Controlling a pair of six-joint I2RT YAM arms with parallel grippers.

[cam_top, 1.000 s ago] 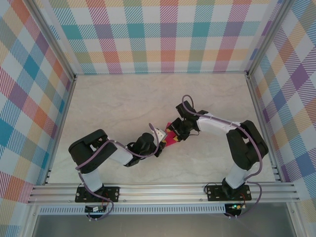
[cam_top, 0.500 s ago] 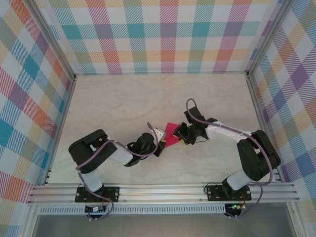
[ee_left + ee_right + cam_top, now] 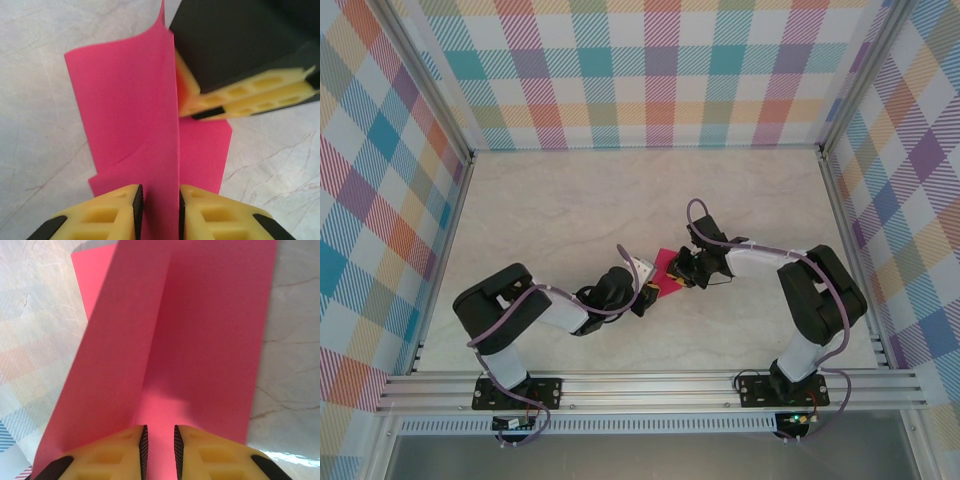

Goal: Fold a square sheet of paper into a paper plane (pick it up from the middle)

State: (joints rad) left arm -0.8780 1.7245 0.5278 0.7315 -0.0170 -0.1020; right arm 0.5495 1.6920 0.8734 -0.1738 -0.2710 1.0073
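Apparently mid-crease: the right gripper (image 3: 160,432) is closing on the square sheet of paper (image 3: 125,100), the left gripper (image 3: 157,195) straddles its ridge, grip unclear; next likely needs flattening.

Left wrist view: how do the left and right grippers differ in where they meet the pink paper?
The left gripper straddles the square sheet of paper at the near end of its raised fold; the right gripper meets it farther along, from the right. From above, the left gripper reaches from the near left, the right gripper from the right. Both have yellow fingers with the sheet between them; whether either pinches is unclear.
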